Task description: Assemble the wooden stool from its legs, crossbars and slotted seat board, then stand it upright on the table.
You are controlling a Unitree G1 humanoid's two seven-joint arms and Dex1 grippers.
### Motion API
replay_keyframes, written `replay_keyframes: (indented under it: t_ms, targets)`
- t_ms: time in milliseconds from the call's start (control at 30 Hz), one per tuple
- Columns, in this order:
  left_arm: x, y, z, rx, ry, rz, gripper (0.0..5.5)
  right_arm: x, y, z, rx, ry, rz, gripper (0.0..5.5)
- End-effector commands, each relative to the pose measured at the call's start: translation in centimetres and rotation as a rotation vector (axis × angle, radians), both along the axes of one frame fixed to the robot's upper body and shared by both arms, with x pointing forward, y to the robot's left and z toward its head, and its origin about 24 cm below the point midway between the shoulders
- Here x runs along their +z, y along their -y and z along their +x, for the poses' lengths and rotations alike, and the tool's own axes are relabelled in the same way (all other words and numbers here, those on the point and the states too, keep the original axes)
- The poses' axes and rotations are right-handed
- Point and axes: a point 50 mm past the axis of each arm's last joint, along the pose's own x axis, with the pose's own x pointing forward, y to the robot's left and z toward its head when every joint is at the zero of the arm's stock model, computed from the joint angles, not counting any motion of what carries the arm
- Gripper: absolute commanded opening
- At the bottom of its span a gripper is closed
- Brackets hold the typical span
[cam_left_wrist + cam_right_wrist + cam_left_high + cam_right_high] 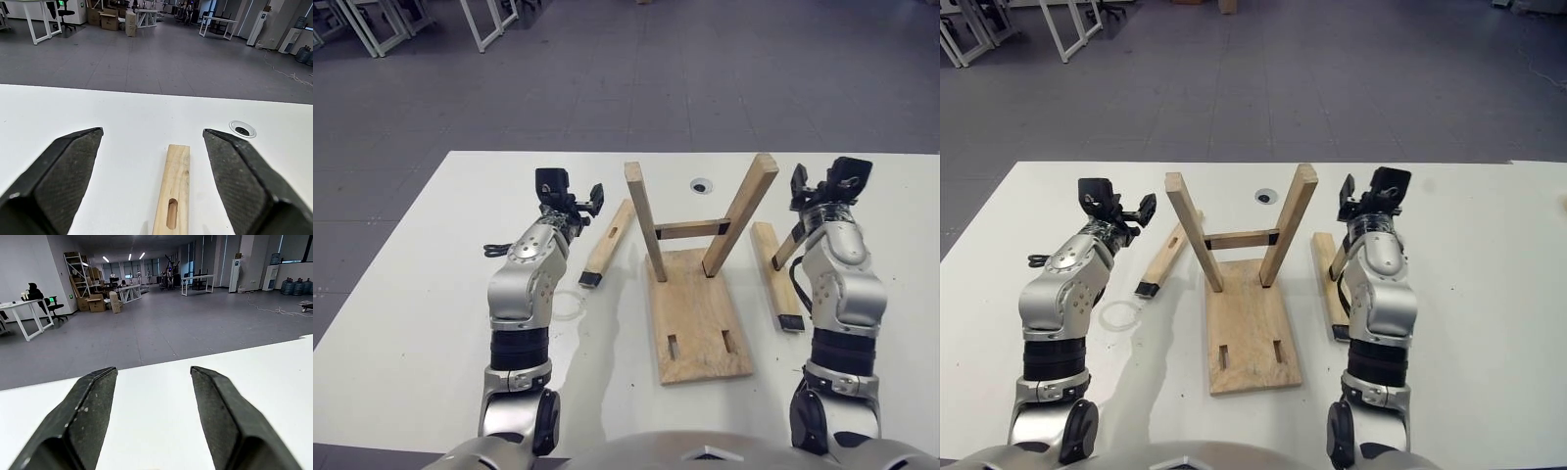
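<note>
Worktop (421, 294), white. Seat board (697, 311) lies flat at centre, long axis running 12 to 6 o'clock.

- Two legs stand in the board's 12 o'clock end, splayed outward: one at 11 o'clock (645, 221), one at 1 o'clock (740, 214). A crossbar (692, 230) joins them.
- Two empty slots (673, 345) at the board's 6 o'clock end.
- Loose leg (608, 243) flat on the worktop at the board's 10 o'clock, with a slot near its far end.
- Second loose leg (779, 289) flat at 3 o'clock.
- Left gripper (152, 131) is above the far end of the 10 o'clock leg, fingers released and partly open, holding nothing.
- Right gripper (154, 369) is by the far end of the 3 o'clock leg, fingers likewise released and empty.
- Cable grommet (702, 184) at 12 o'clock.
- Pale ring (570, 304) at 9 o'clock.
</note>
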Motion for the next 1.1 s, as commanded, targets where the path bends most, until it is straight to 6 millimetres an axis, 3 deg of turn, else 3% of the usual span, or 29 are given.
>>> replay_keyframes:
  t_ms: [33, 100, 200, 300, 433, 533, 667, 767, 1100]
  targets:
    - [-0.3, -0.1, -0.6, 0.019, -0.010, 0.005, 3.80, 6.0, 0.8, -2.6, -0.029, 0.209, -0.058, 3.22]
    - [-0.6, -0.1, -1.0, 0.023, -0.017, 0.002, 3.80, 4.5, 0.7, -4.3, -0.022, 0.133, -0.070, 3.52]
    - [-0.8, -0.3, -1.5, 0.037, -0.022, -0.001, 3.80, -2.9, 0.0, -8.9, 0.056, -0.185, -0.102, 4.04]
    - [-0.8, -0.4, -1.8, 0.046, -0.023, -0.001, 3.80, -7.0, -0.5, -13.5, 0.149, -0.393, -0.130, 4.64]
    - [-1.0, -0.1, -1.9, 0.037, -0.034, -0.001, 3.80, -12.0, 0.1, -15.7, 0.220, -0.654, -0.146, 5.46]
    - [-0.9, 0.0, -1.7, 0.027, -0.035, 0.002, 3.80, -15.4, 1.0, -16.3, 0.203, -0.886, -0.119, 5.46]
    - [-0.8, 0.0, -1.6, 0.020, -0.040, 0.004, 3.80, -16.9, 0.6, -14.3, 0.255, -0.971, -0.102, 5.46]
    - [-0.7, 0.3, -1.4, 0.009, -0.039, 0.007, 3.80, -16.7, 0.9, -11.9, 0.232, -0.946, -0.053, 4.89]
    - [-0.8, -0.1, -1.5, 0.019, -0.046, 0.011, 3.80, -15.9, 1.2, -11.8, 0.234, -0.952, -0.024, 2.91]
